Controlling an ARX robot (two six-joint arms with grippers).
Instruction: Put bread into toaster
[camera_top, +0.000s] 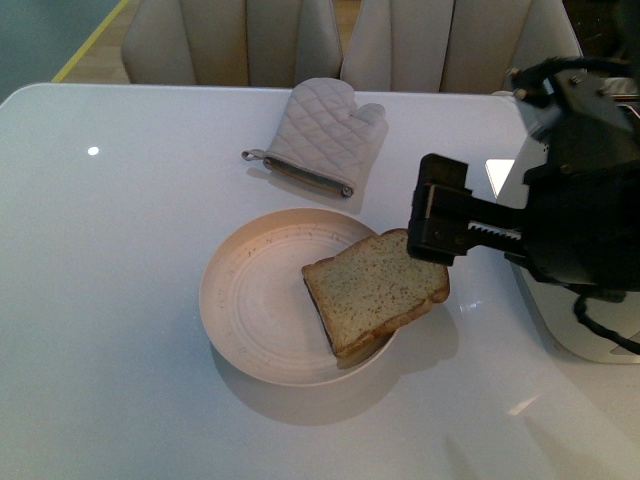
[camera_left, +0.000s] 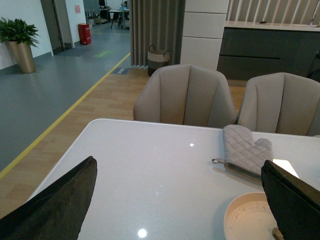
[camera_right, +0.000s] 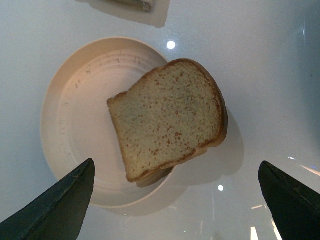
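Note:
The bread (camera_top: 375, 290), a thick tan slice with a brown crust, lies tilted on the right rim of a round cream plate (camera_top: 250, 300). My right gripper (camera_top: 435, 222) hovers open just above and to the right of the slice. In the right wrist view the bread (camera_right: 170, 120) lies past the wide-spread fingertips (camera_right: 60, 210), and nothing is between them. The white toaster (camera_top: 585, 345) stands at the right edge, mostly hidden behind my right arm. My left gripper (camera_left: 175, 210) is open over bare table, out of the front view.
A quilted grey oven mitt (camera_top: 320, 135) lies behind the plate near the table's far edge. Two beige chairs (camera_left: 185, 95) stand beyond the table. The plate (camera_left: 245, 215) and the mitt (camera_left: 245, 150) also show in the left wrist view.

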